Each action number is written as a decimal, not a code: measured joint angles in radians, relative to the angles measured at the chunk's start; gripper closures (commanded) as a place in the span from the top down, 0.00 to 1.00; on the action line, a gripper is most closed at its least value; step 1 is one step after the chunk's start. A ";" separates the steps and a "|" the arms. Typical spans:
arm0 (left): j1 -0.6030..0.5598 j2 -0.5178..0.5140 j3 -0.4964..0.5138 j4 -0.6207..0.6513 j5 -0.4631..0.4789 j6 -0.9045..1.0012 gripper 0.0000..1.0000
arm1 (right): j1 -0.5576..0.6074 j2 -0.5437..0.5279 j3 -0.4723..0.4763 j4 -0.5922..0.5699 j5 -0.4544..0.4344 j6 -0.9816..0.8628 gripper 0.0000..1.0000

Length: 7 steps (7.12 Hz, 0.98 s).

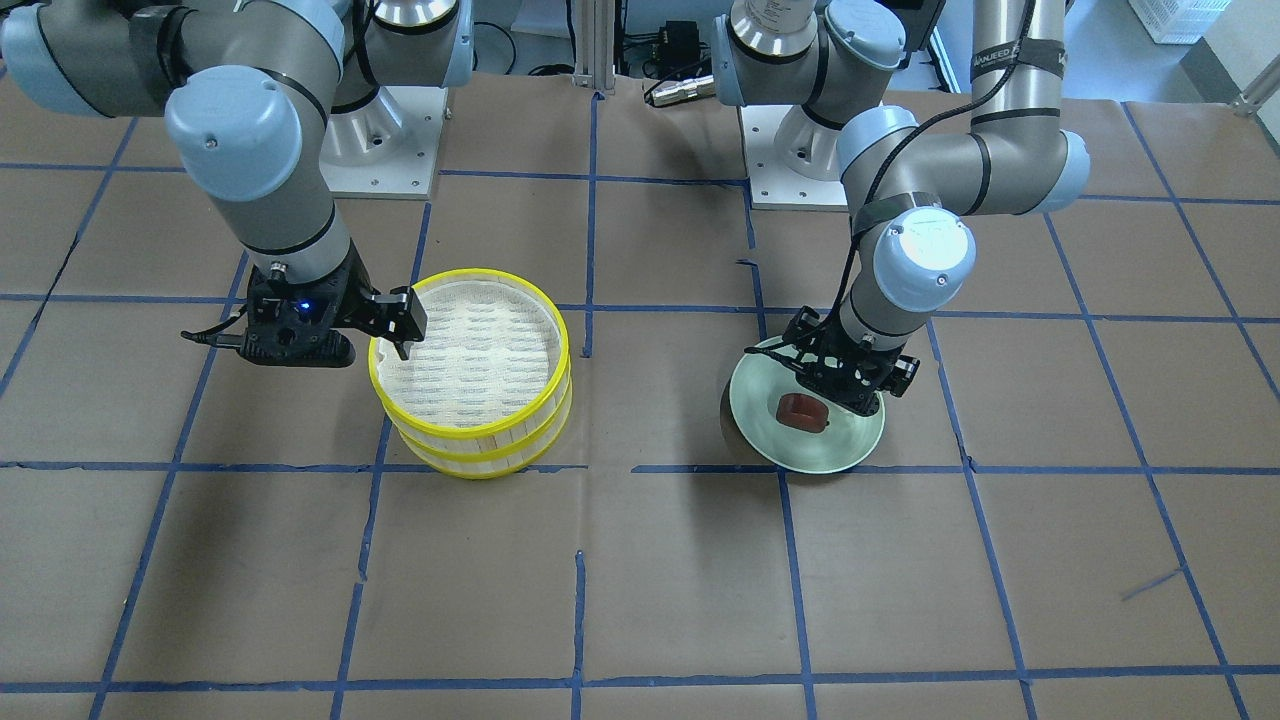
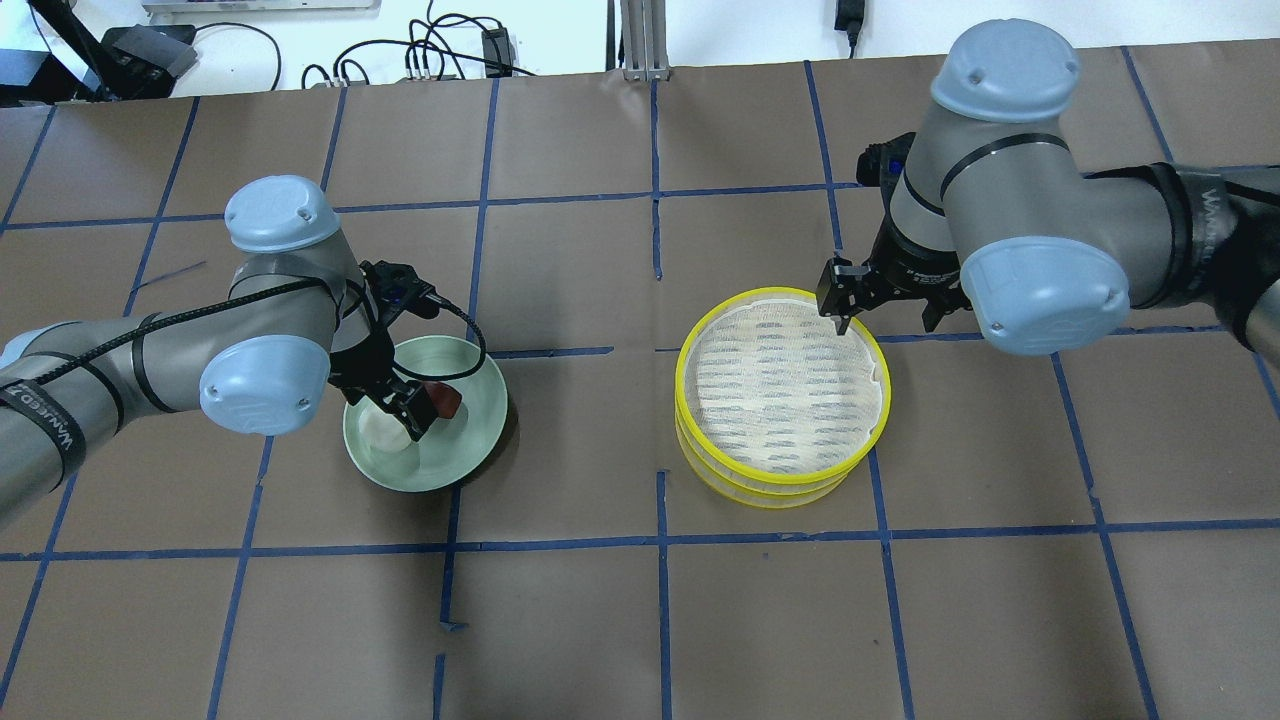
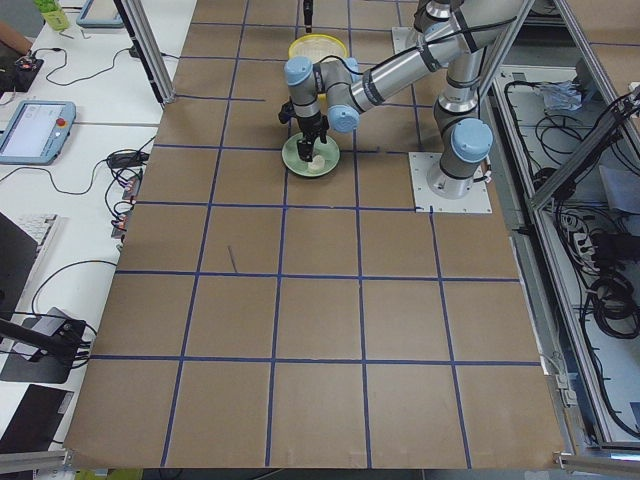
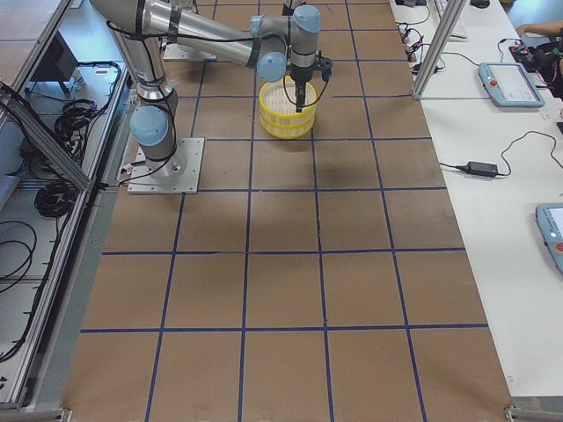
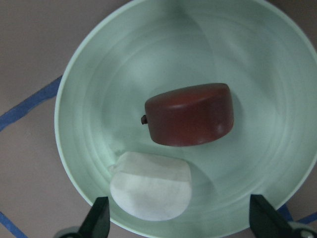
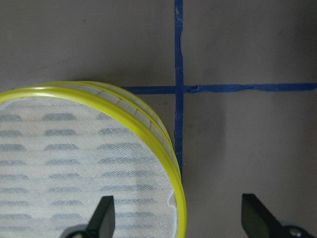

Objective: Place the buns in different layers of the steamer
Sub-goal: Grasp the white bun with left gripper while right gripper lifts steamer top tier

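Black straps [image 2: 40,420] on the two grey arms carry white lettering that reads roughly "WANJEED". One pale green round plate [image 5: 99,74] sits on the brown paper-covered table [image 2: 600,600] with its blue tape grid. It holds two buns, a small white rounded bun [image 5: 151,186] just beside a reddish-brown loaf-shaped bun [image 5: 190,114]. The left gripper [image 2: 408,418] hangs over the plate, fingers spread, with the white bun nearest them. Well apart stands one round yellow-rimmed steamer [image 2: 780,480] of two stacked layers [image 2: 690,350]. The right gripper [image 2: 885,305] is spread wide astride its rim, holding nothing
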 measured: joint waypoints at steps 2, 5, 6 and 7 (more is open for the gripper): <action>0.000 -0.015 -0.008 0.005 0.002 0.006 0.94 | -0.016 0.021 0.050 -0.037 -0.001 -0.016 0.51; 0.001 -0.044 -0.011 0.034 0.002 0.004 0.64 | -0.016 0.047 0.071 -0.061 0.000 -0.018 0.05; 0.001 -0.056 -0.011 0.047 0.003 0.004 0.25 | -0.015 0.046 0.071 -0.061 0.002 -0.017 0.05; 0.001 -0.059 -0.011 0.053 0.010 0.003 0.08 | -0.014 0.045 0.070 -0.061 0.003 -0.016 0.05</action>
